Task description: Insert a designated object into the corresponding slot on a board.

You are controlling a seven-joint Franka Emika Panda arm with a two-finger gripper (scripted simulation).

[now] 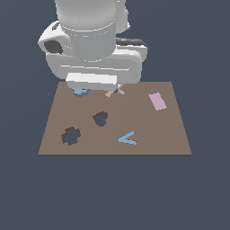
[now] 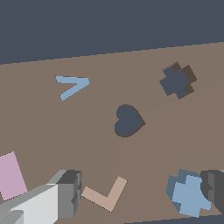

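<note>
In the exterior view the Panda arm's bulk hides the gripper, while the brown board (image 1: 148,134) shows a cross-shaped slot (image 1: 71,135) towards the view's left, a heart-shaped cutout (image 1: 100,119) beside it, a light-blue V piece (image 1: 128,139), a pink rectangle (image 1: 157,101), and the blue cross piece (image 1: 80,92) peeping out under the arm at the far edge. In the wrist view the gripper (image 2: 142,192) stands wide, one finger (image 2: 70,192) near a tan L-shaped piece (image 2: 105,194), the other just beside the blue cross piece (image 2: 188,197), gripping nothing, well apart from the slot (image 2: 177,82).
</note>
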